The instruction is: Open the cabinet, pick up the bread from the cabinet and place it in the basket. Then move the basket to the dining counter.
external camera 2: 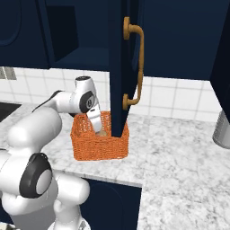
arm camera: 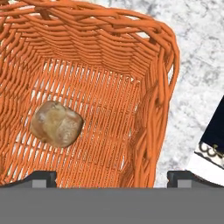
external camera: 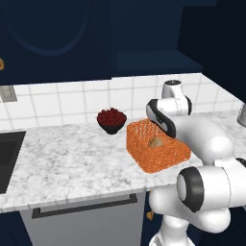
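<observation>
The orange woven basket (external camera: pixel 161 154) (external camera 2: pixel 99 144) stands on the marble worktop below the cabinet (external camera: pixel 48 38). One navy cabinet door (external camera 2: pixel 117 67) with a brass handle (external camera 2: pixel 139 63) stands swung open. The small tan bread (arm camera: pixel 57 124) (external camera: pixel 155 142) lies loose on the basket's floor (arm camera: pixel 109 109), touching nothing else. My gripper (arm camera: pixel 112 178) (external camera 2: pixel 99 130) hangs just above the basket's inside, open, with its fingertips (arm camera: pixel 41 178) wide apart and nothing between them. The bread is off to one side of the jaws. The dining counter is out of view.
A dark bowl of red berries (external camera: pixel 111 119) sits just left of the basket by the tiled wall. A sink (external camera: pixel 7 158) lies at the far left, and a grey front with a bar handle (external camera: pixel 86 206) below. A metal vessel (external camera 2: pixel 222 128) stands at the right.
</observation>
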### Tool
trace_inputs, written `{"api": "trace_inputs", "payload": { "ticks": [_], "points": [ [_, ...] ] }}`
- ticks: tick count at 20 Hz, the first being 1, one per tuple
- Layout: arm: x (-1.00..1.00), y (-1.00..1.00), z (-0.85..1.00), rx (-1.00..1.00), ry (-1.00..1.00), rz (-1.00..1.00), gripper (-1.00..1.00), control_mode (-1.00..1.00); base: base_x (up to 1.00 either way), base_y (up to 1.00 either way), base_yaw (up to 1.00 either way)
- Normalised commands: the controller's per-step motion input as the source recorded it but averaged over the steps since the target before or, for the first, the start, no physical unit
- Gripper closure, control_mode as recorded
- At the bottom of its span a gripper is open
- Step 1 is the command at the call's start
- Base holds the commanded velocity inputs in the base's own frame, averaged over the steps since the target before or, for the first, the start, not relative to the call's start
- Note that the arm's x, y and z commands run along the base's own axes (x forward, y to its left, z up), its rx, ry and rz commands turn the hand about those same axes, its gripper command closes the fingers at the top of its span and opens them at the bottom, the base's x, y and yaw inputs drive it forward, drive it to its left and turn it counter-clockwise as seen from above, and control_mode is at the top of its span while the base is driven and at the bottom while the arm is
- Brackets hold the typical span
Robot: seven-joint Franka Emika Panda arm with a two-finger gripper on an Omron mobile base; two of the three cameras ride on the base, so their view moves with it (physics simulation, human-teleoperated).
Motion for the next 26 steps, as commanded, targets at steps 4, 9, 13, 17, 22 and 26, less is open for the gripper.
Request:
{"api": "trace_inputs", "payload": {
  "ticks": [4, 9, 13, 17, 22, 26],
  "points": [
    [-0.19, -0.02, -0.13, 0.07, 0.04, 0.0, -1.0, -1.0, 0.0, 0.0, 0.0],
    [-0.1, -0.13, -0.38, 0.16, 0.02, 0.0, -1.0, -1.0, 0.0, 0.0, 0.0],
    [0.0, -0.01, -0.41, 0.13, 0.04, 0.0, -1.0, -1.0, 0.0, 0.0, 0.0],
    [0.03, 0.0, -0.26, 0.01, 0.0, 0.0, -1.0, -1.0, 0.0, 0.0, 0.0],
    [0.04, 0.0, -0.19, 0.0, 0.01, 0.0, -1.0, -1.0, 0.0, 0.0, 0.0],
    [0.0, 0.01, -0.31, 0.0, 0.02, 0.0, -1.0, -1.0, 0.0, 0.0, 0.0]
  ]
}}
